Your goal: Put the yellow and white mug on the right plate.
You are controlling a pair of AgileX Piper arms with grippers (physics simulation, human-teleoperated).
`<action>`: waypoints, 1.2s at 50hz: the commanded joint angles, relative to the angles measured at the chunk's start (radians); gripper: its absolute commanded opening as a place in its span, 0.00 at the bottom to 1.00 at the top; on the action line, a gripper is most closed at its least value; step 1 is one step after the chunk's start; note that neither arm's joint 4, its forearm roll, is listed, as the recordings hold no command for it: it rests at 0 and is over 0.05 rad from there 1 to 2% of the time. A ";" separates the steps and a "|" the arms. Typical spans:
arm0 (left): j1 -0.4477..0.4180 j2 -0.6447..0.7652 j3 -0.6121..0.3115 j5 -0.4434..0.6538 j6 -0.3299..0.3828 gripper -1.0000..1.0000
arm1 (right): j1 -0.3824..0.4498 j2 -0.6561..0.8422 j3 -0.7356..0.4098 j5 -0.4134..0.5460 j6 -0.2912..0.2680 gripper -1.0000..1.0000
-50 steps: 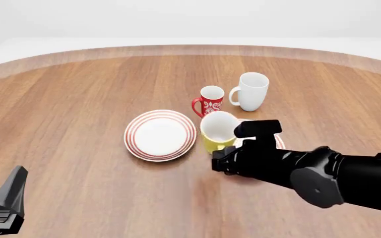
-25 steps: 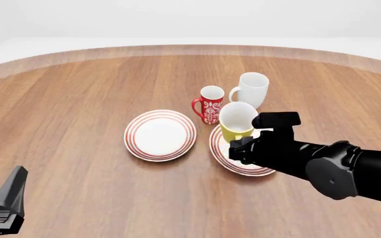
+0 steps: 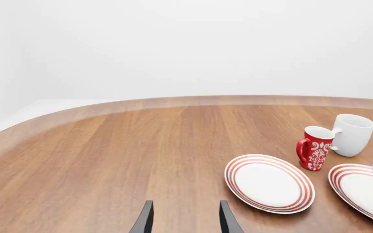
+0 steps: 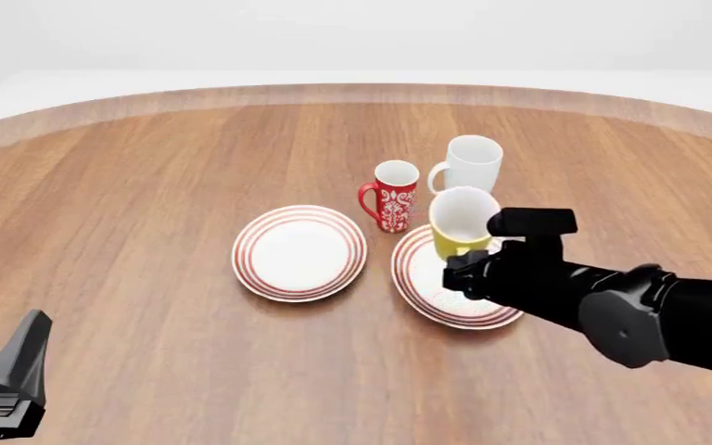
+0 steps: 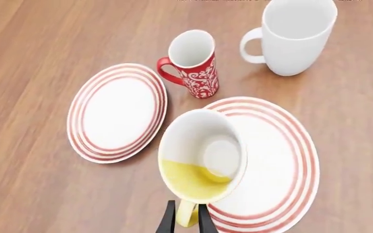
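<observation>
The right gripper [image 5: 186, 217] is closed narrowly on the yellow loop handle of the small cylindrical yellow and white mug [image 4: 462, 222], its two thin black fingers [image 5: 167, 219] pinching the handle from either side. The mug hangs clear of the table, tilted so its white inside faces up and toward the camera in the right wrist view, over the far left part of the right round white plate with thin red rings [image 4: 425, 278]. Whether the mug's base touches that plate cannot be told. The black right arm [image 4: 629, 311] reaches in from the near right, stretched low across the wooden table [image 4: 146, 185], with the wrist over the plate's right side.

The left gripper [image 3: 185, 218] sits at the near left corner, its two dark fingers parted with nothing between them, pointing across bare wood.

The left red-ringed white plate [image 4: 299, 252] lies flat just beside the right plate. A red mug with white pattern [image 4: 391, 196] stands upright beyond the gap between the plates, and a taller all-white mug [image 4: 467, 167] stands just right of and behind it.
</observation>
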State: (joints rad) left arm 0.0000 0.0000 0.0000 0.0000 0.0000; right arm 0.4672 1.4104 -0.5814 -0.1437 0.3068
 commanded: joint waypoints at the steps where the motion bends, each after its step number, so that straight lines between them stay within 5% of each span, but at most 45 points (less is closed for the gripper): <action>1: 0.000 0.000 0.000 0.000 0.000 1.00 | -0.020 0.020 0.008 -0.049 0.012 0.00; 14: 0.000 0.000 0.000 0.000 0.000 1.00 | -0.076 -0.106 0.040 -0.005 -0.017 0.00; 34: 0.000 0.000 0.000 0.000 0.000 1.00 | -0.076 -0.106 0.040 -0.004 -0.017 0.00; 60: 0.000 0.000 0.000 0.000 0.000 1.00 | -0.108 0.078 0.031 -0.154 -0.011 0.00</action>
State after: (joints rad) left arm 0.0000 0.0000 0.0000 0.0000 0.0000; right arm 0.3635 1.4357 -0.5332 -0.2606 0.2867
